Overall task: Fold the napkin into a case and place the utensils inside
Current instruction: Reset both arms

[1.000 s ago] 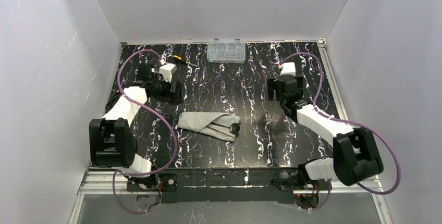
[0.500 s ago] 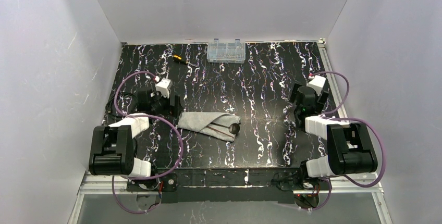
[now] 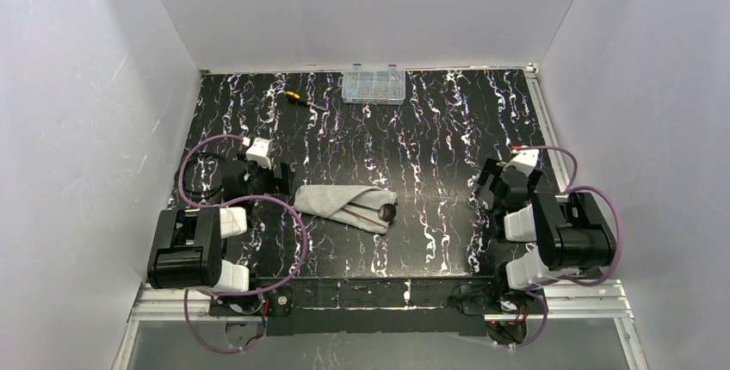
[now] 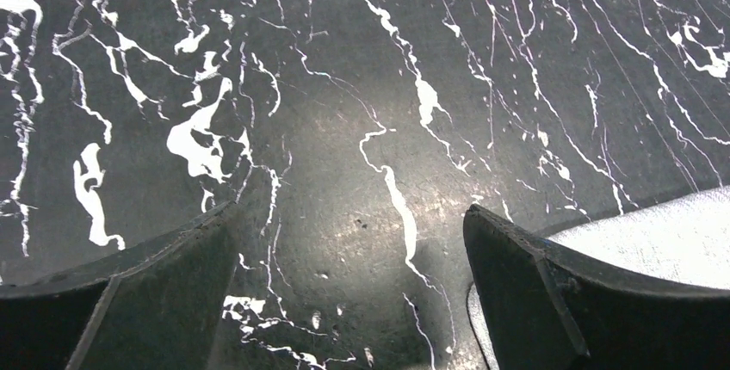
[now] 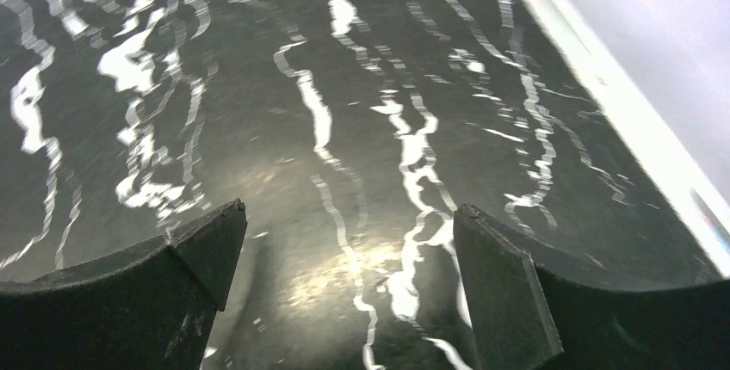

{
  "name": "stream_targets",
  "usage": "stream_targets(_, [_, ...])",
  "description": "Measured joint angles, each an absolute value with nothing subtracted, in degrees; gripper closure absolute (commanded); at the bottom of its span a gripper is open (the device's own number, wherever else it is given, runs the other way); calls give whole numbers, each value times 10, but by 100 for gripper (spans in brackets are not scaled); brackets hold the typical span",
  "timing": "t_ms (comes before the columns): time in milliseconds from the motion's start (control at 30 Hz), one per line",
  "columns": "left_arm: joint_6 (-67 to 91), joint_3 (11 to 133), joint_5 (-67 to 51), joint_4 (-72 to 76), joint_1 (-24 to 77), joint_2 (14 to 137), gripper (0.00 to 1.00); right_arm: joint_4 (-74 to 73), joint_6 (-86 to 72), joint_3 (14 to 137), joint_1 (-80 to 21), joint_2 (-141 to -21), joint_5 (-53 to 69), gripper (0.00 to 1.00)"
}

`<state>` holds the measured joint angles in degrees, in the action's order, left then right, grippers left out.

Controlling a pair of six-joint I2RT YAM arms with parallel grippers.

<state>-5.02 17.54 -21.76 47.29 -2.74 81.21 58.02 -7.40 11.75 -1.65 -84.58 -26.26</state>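
The light-grey napkin (image 3: 336,200) lies folded into a narrow case at the table's middle. Copper-brown utensils (image 3: 360,212) are tucked in it, and a dark spoon head (image 3: 387,212) pokes out at its right end. My left gripper (image 3: 277,181) sits low just left of the case, open and empty. In the left wrist view the left gripper (image 4: 349,209) shows bare table between its fingers, with a corner of the napkin (image 4: 663,232) behind the right finger. My right gripper (image 3: 491,182) is open and empty at the right side, well away from the case. The right gripper (image 5: 349,207) hangs over bare table.
A clear plastic compartment box (image 3: 374,84) stands at the back edge, and a small screwdriver with an orange-and-black handle (image 3: 300,99) lies to its left. White walls enclose the table on three sides. The table's right rim (image 5: 603,86) shows in the right wrist view.
Both arms have drawn back toward their bases and folded down, the grippers staying open. The napkin case and utensils have not moved.
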Motion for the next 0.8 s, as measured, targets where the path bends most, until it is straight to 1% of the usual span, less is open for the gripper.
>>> stream_targets(67, [-47,170,-211,495,-28,815,1,637,-50,100,-29,-872,-233,1])
stream_targets(100, [-43,163,-206,533,-29,824,2,657,-33,96,-43,-890,-221,1])
stream_targets(133, [-39,152,-203,574,-29,837,2,662,-19,96,-60,-903,-214,1])
stream_targets(200, [-38,130,-201,599,-29,847,2,661,-1,101,-84,-913,-207,1])
stream_targets(267, [-35,120,-199,607,-29,851,2,652,3,125,-86,-921,-210,1])
stream_targets(367, [-29,140,-195,593,-32,854,2,647,3,151,-73,-923,-211,1])
stream_targets(800, [-23,150,-188,599,-36,854,2,645,3,153,-68,-923,-213,1])
